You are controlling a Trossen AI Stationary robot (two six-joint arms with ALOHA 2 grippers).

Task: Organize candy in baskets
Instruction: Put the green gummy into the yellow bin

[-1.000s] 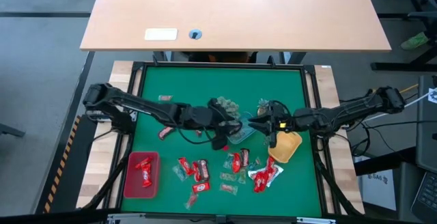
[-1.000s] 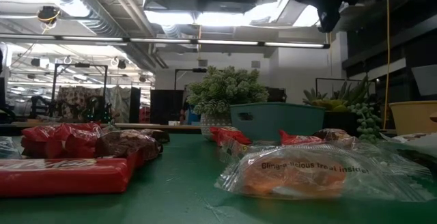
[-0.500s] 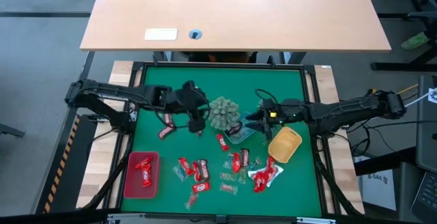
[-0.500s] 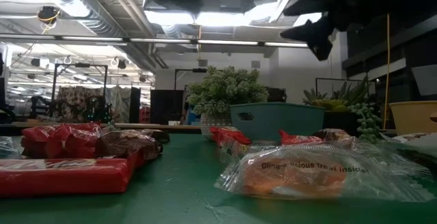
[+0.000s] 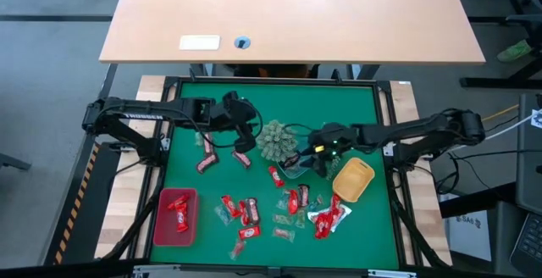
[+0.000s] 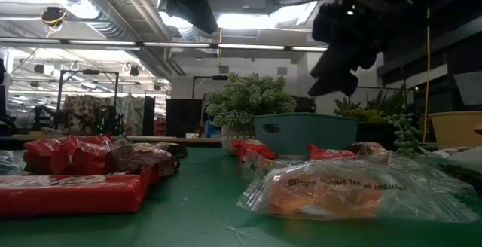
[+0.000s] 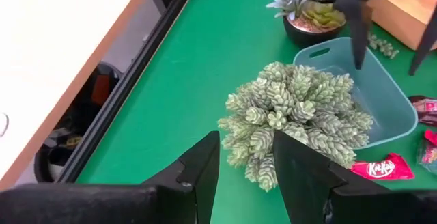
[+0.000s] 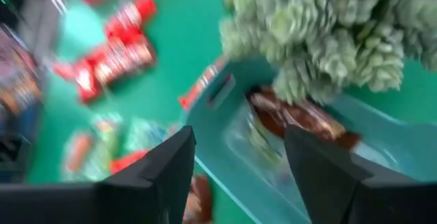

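The pale blue basket (image 5: 295, 168) stands mid-table beside a spiky green plant (image 5: 275, 140). Dark brown candy (image 8: 300, 118) lies inside it. My right gripper (image 8: 239, 176) hangs open just over this basket, tipped downward, nothing between its fingers. My left gripper (image 7: 246, 176) is open and holds nothing, up in the air left of the plant (image 7: 293, 115). The yellow basket (image 5: 353, 179) sits to the right. The red basket (image 5: 175, 217), with red candy in it, sits near the front left. Red candy (image 5: 246, 210) lies scattered along the near half of the mat.
A second small succulent pot (image 7: 311, 16) stands behind the blue basket. Two dark red candies (image 5: 206, 164) lie left of the plant. A clear bag of orange sweets (image 6: 339, 190) lies close to the near edge. A wooden desk (image 5: 288, 15) stands beyond the mat's far edge.
My left gripper has drawn back from the table's middle toward the left and far edge, ending left of the plant. My right gripper has sunk and tipped downward toward the blue basket, shifting a little toward the left.
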